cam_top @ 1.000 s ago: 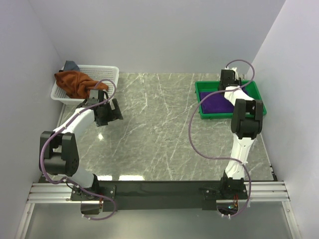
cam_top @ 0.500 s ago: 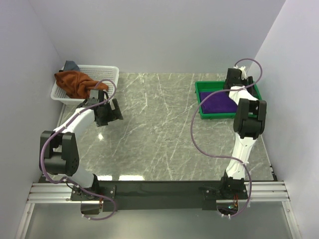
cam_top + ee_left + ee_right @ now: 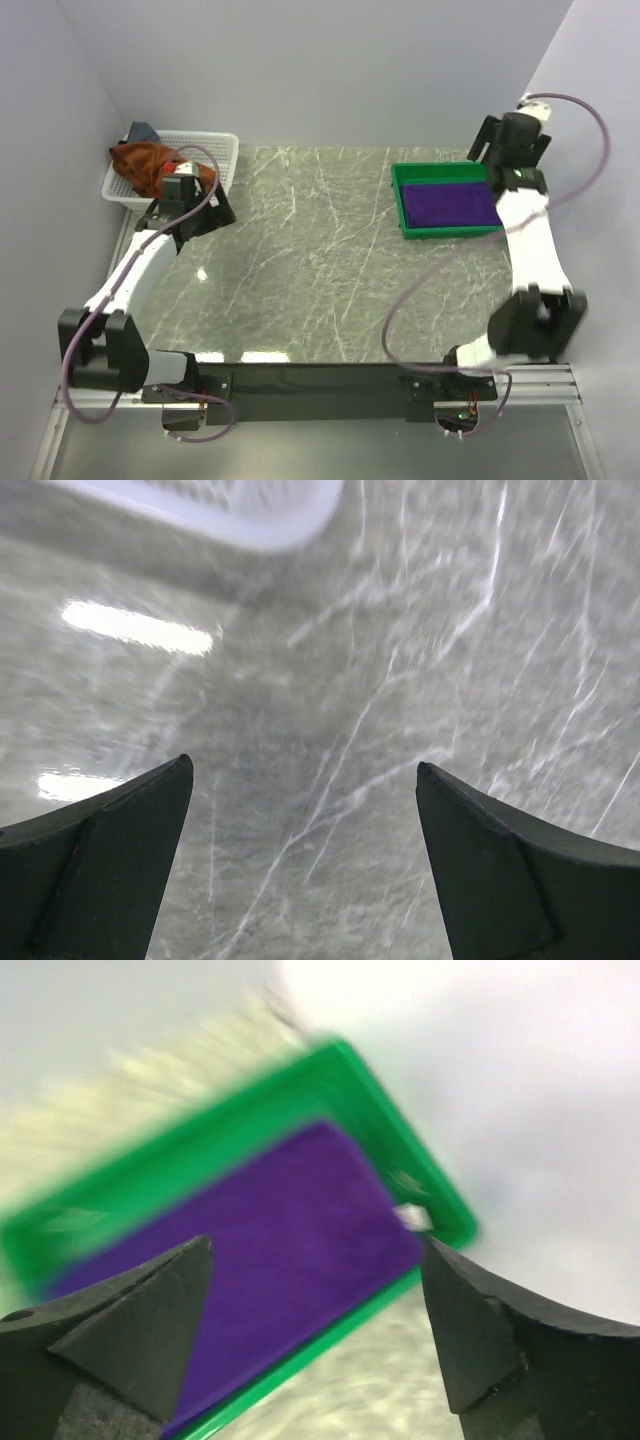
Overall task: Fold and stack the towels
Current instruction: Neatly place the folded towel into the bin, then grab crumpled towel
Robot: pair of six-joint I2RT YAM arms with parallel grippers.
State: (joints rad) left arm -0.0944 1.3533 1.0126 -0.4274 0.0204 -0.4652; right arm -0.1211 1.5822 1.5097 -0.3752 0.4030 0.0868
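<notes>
Left wrist: left gripper (image 3: 303,765) gaped empty by the basket (image 3: 230,515) and ought to pinch only the rust-brown towel (image 3: 148,168), at its edge.

Green tray (image 3: 200,1150) and purple towel (image 3: 280,1230) motion-blurred, basket (image 3: 270,525) cut off at frame top, grey-blue towel (image 3: 143,131) mostly hidden

My left arm (image 3: 135,275) and right arm (image 3: 530,240) were smooth white shells joined by boxy black housings, each set on a black base at the aluminium rail (image 3: 100,388). A mauve-grey cable (image 3: 386,330) looped up from the rail's right end; another (image 3: 66,378) hung by its left end. The fingers (image 3: 90,870) of my left gripper (image 3: 305,860) and right gripper (image 3: 315,1330) were matte black tapering wedges
</notes>
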